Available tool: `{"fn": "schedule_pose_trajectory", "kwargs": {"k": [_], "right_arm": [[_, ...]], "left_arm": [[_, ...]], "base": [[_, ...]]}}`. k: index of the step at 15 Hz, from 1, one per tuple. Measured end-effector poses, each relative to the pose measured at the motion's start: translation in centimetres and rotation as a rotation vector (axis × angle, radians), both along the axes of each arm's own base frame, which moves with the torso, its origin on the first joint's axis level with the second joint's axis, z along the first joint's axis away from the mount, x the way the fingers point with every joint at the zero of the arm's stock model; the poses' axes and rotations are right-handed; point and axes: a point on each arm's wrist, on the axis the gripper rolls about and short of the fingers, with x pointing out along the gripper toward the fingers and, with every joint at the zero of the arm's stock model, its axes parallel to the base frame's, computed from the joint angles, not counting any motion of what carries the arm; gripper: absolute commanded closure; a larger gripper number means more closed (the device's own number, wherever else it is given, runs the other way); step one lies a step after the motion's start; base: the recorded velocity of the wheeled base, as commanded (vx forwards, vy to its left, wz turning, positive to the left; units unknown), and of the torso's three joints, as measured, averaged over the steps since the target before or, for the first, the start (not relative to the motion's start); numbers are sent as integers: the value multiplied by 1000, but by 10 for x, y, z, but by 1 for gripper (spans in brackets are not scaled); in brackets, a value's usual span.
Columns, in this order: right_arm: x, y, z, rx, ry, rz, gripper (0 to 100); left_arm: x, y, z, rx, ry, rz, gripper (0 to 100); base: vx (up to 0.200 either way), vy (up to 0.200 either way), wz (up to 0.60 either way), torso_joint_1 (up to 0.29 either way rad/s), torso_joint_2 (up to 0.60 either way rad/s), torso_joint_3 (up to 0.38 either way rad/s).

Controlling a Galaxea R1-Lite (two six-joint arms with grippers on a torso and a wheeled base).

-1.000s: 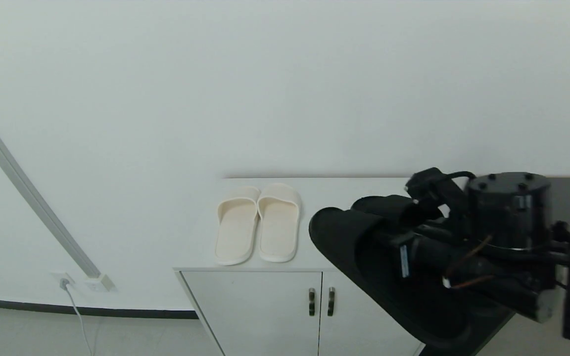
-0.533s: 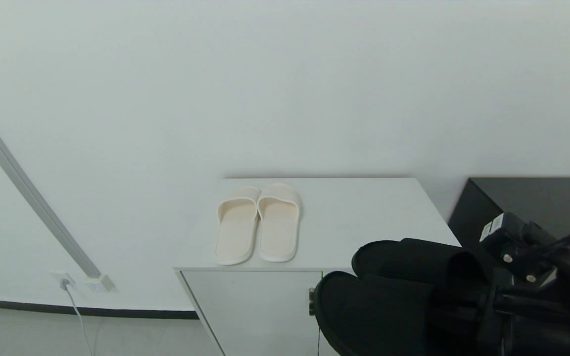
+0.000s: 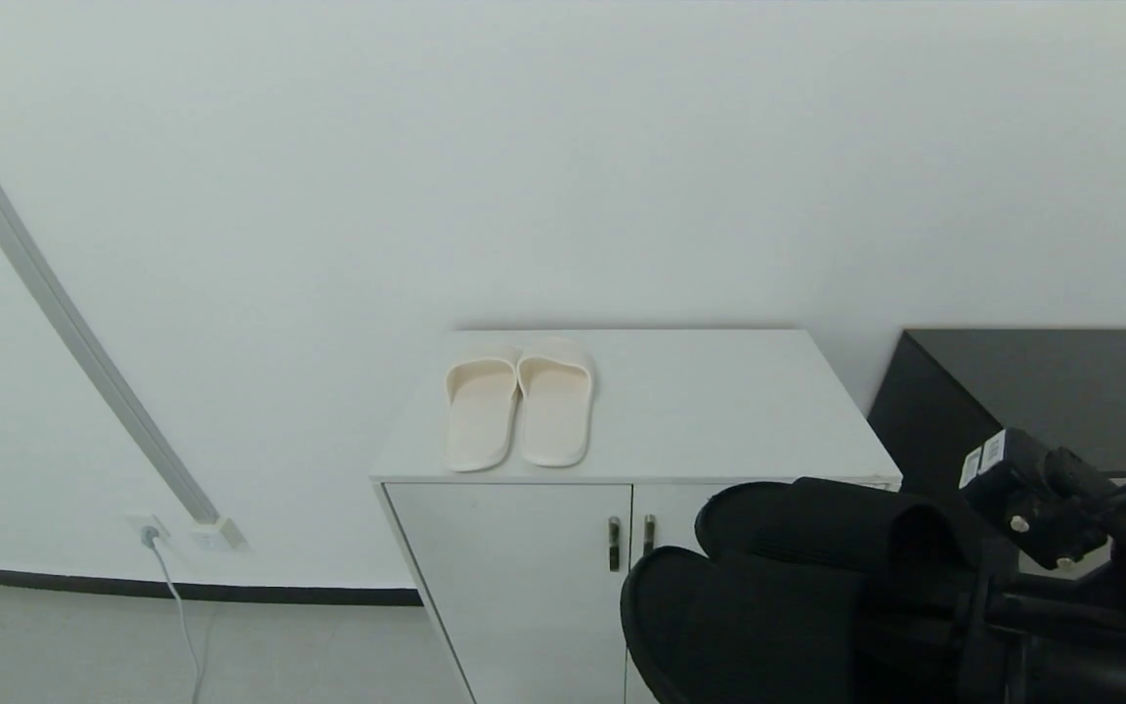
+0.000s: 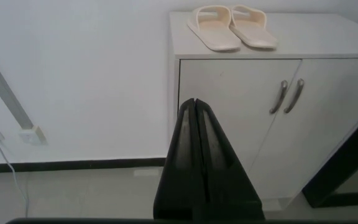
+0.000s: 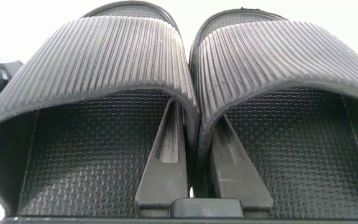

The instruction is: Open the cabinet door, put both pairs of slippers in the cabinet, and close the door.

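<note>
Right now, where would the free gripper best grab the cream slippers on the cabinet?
Probably the adjoining inner walls of the cream slippers, pinched together from the front of the cabinet, as the right gripper holds the black slippers: heels face that edge, side by side. The left gripper is shut; open it first.

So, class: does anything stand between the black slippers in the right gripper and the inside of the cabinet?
Yes: both cabinet doors are shut, closing off the inside. The black slippers, pinched in the right gripper, hang in front of the right door.
</note>
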Motion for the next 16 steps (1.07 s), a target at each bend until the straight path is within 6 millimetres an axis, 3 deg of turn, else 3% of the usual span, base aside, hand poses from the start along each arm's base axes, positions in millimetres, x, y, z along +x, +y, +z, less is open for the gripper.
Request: {"fn": "schedule_pose_trajectory", "kwargs": {"k": [9,13,14,16], "right_arm": [[-1,0,-1,-5,1,1,100],[-1,-1,-3,-11,4,3,100],[-1,-1,-4,-11,5,3,100],[-2,-2,-6,-17,11,4,100]], "left_arm": [[0,0,0,5,-1,1,100],[0,0,0,5,0,0,100],[0,0,0,5,0,-1,0],[0,0,0,5,1,-1,0]], "base": [[0,0,0,0,0,0],[0,0,0,-120,282,157],[0,0,0,-159,354,198],[0,0,0,-158,381,208]]}}
